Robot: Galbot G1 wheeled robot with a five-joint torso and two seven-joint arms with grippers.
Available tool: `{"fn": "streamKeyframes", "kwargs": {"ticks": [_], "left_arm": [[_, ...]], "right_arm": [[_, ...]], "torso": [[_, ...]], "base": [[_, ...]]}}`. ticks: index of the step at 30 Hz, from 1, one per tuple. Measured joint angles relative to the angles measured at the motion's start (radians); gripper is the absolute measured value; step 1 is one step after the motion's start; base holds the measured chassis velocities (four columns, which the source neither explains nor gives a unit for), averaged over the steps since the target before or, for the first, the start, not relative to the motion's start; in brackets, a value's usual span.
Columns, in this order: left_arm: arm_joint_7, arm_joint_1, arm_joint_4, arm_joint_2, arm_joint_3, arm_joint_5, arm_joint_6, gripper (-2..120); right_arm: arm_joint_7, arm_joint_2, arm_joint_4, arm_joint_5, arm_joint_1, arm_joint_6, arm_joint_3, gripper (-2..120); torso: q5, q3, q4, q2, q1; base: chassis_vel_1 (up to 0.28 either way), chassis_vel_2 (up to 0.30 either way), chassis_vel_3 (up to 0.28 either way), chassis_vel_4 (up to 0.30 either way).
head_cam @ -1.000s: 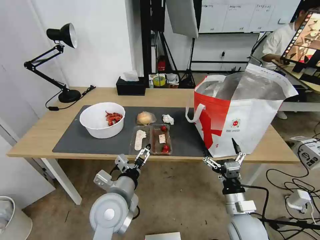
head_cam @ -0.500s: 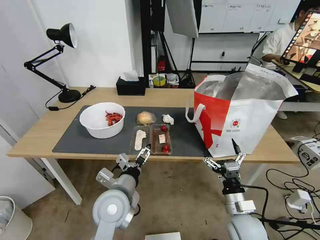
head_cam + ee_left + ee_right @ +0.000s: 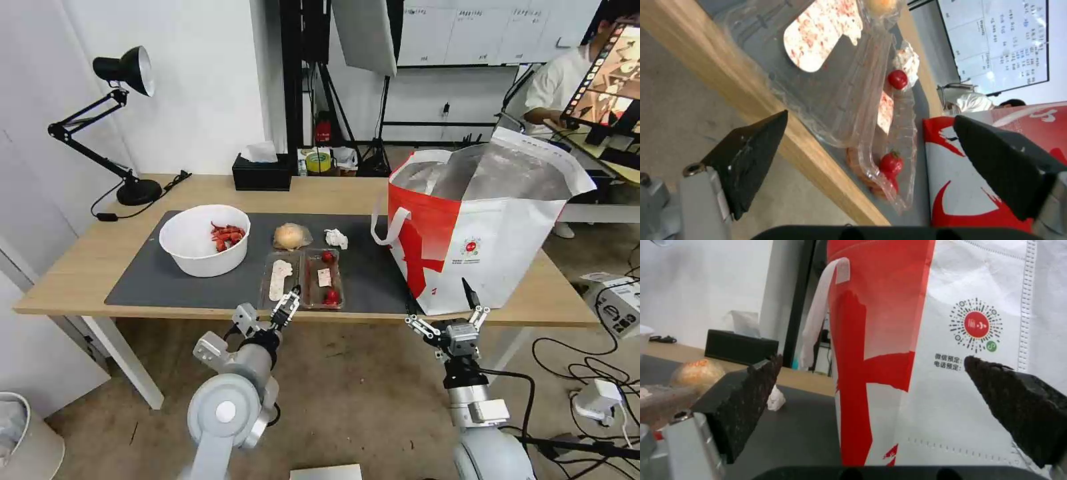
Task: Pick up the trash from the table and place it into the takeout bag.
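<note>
I have the left gripper [image 3: 285,308] just off the table's [image 3: 80,270] near edge, level with the clear tray [image 3: 303,279], fingers spread wide and holding nothing. In the left wrist view the tray [image 3: 849,83] sits framed between the two fingertips, its rim at or slightly past the near edge of the grey mat [image 3: 167,277]. The right gripper [image 3: 448,319] waits above table height at the near edge in front of the takeout bag [image 3: 477,230], also wide open and empty.

Trash positions: white bowl [image 3: 203,239] toward the mat's left end; wrapped bun [image 3: 291,235] and tissue [image 3: 336,238] just behind the tray, toward the far edge of the mat. The bag stands on the right end of the table, mouth open.

Risks, my judgement:
- The tray is thin, hinged plastic. A pinch on one lip could fold it, or let the halves swing and spill the red scraps.
- Approaching too low, a finger could strike the table edge, or push the tray back into the bun.
- The bag is tall, so a carried tray would need good lift to clear its rim; clipping the soft wall could tip it.

Open room: bare mat between tray and bag; clear floor space beneath the near edge for both arms.
</note>
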Motion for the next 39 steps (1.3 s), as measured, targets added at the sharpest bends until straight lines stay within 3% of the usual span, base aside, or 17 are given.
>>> {"fn": "streamKeyframes", "kwargs": {"ticks": [16, 39], "left_arm": [[-0.003, -0.026, 0.021, -0.001, -0.022, -0.005, -0.004, 100], [0.127, -0.024, 0.007, -0.013, -0.005, -0.011, -0.084, 100]], "right_arm": [[0.0, -0.001, -0.01, 0.002, 0.009, 0.001, -0.004, 100], [-0.004, 0.001, -0.008, 0.002, 0.004, 0.012, -0.005, 100]], "torso": [[0.0, 0.0, 0.0, 0.0, 0.0], [0.0, 0.0, 0.0, 0.0, 0.0]], "base": [[0.0, 0.0, 0.0, 0.0], [0.0, 0.0, 0.0, 0.0]]}}
